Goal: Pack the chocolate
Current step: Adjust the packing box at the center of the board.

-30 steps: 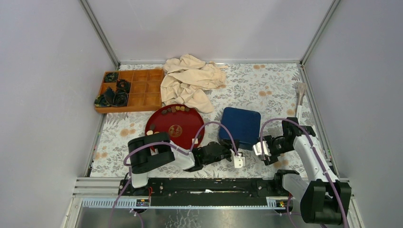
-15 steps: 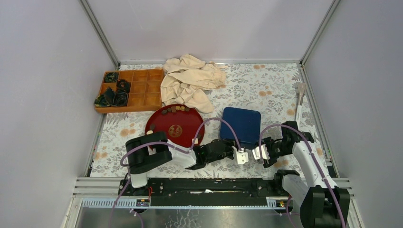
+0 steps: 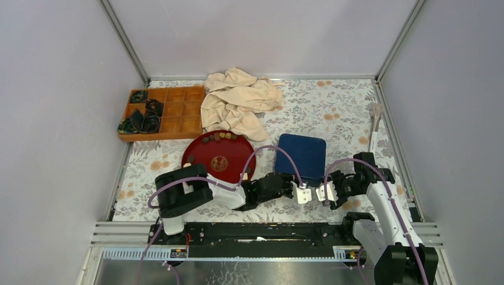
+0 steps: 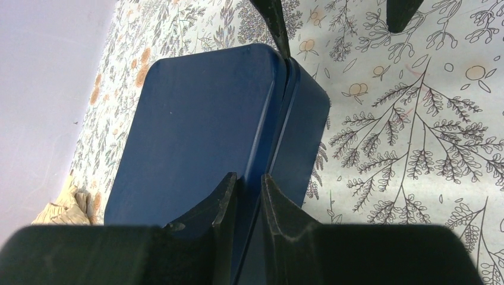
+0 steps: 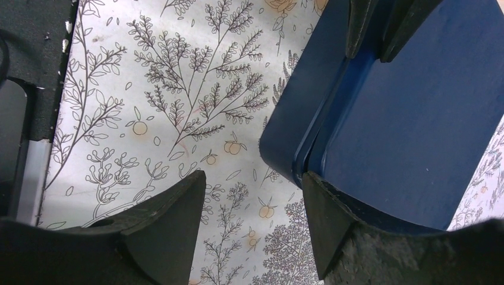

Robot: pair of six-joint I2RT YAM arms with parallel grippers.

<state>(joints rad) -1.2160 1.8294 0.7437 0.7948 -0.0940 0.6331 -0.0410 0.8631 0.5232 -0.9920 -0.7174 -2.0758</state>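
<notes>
On a floral-print tablecloth (image 3: 333, 113) between plain grey walls (image 3: 59, 119), the left gripper (image 4: 248, 177) pinches narrowly at the blue tin (image 4: 196, 124) rim, the right gripper (image 5: 252, 178) gaping wide beside it.

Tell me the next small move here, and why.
Probably lift the left claw slightly to pry the lid. Its nearly closed fingers sit at the seam of the closed blue box, the right claw stands open at the box's near corner, and the chocolate lies on the red tray.
</notes>
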